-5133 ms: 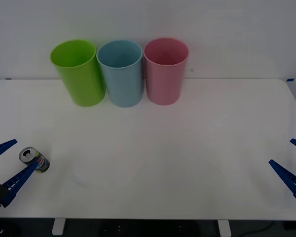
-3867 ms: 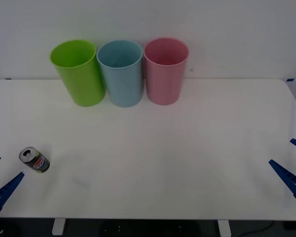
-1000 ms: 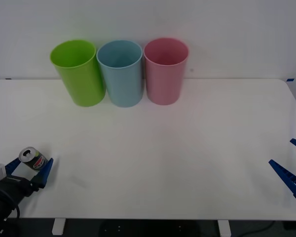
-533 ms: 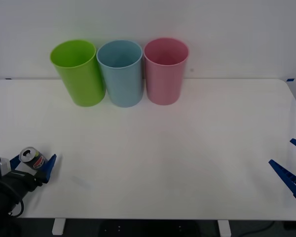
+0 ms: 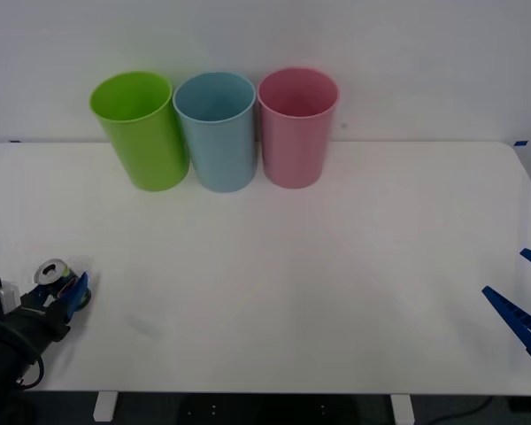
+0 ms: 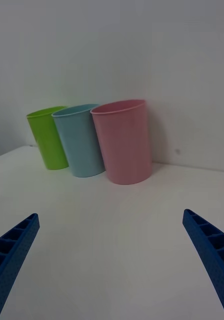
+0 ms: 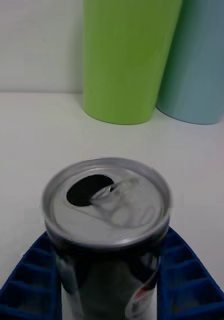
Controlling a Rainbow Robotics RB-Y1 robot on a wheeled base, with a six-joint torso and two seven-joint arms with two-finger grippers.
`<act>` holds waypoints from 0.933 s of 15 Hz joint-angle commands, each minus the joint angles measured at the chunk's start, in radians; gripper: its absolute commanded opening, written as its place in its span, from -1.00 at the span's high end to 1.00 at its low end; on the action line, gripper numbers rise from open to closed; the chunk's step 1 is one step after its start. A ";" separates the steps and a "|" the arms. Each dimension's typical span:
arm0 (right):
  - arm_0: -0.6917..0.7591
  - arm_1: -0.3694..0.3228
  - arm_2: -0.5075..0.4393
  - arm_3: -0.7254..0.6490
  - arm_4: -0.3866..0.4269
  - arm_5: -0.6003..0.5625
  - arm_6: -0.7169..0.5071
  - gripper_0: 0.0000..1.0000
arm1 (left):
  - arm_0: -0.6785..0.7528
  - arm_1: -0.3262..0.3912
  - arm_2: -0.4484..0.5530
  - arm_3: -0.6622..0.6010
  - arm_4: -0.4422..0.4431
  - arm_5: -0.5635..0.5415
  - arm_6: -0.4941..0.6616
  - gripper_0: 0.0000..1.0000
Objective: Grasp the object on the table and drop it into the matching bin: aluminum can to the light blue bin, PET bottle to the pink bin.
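Down at the near left corner of the table (image 5: 274, 266), the left gripper (image 5: 60, 295) has its blue ribbed fingers (image 7: 184, 280) pressed against both sides of the aluminum can (image 7: 107, 235), clamped on it. The can stands upright between them, its silver top facing up with the mouth open and the pull tab bent beside the hole. From the front view the can (image 5: 53, 273) shows mostly as that silver lid above the blue fingers, and whether its base rests on the tabletop or is just clear of it I can't quite tell from here. Black wrist hardware and a cable (image 5: 9, 341) trail back off the table's front edge.

Beyond the can the white tabletop runs bare and flat to the far edge, matte, with only soft shadows. There three tall round bins stand in a row, sides nearly touching: a lime green bin (image 5: 142, 133) at the left, the light blue bin (image 5: 217, 133) in the middle, the pink bin (image 5: 296, 128) at the right. All three are upright, well apart from the can.

Behind them is a plain white wall (image 5: 425, 62), with one small dark mark on it just right of the pink bin.

Over at the near right edge, the right gripper (image 5: 529, 299) hangs parked, its blue fingers (image 6: 12, 250) spread wide with nothing between them.
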State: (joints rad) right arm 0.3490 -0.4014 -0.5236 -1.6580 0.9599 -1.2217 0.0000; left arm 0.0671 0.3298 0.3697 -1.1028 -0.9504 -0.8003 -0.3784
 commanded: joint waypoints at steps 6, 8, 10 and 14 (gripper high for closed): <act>0.000 0.000 0.000 0.000 0.000 0.000 0.000 -1.00 | 0.007 0.000 0.003 0.000 0.013 0.000 0.006 1.00; 0.000 0.000 0.000 0.000 0.000 0.000 0.000 -1.00 | 0.008 0.000 0.003 -0.002 0.016 0.000 0.006 1.00; 0.000 0.000 0.000 0.000 0.000 0.000 0.000 -1.00 | 0.010 0.000 0.000 -0.012 0.024 0.000 0.006 1.00; 0.000 0.000 0.000 0.000 0.000 0.000 0.000 -1.00 | 0.036 0.000 -0.020 -0.097 0.052 -0.002 0.021 1.00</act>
State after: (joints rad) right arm 0.3491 -0.4014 -0.5236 -1.6581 0.9599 -1.2217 0.0000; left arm 0.0958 0.3298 0.3535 -1.1800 -0.9043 -0.8032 -0.3611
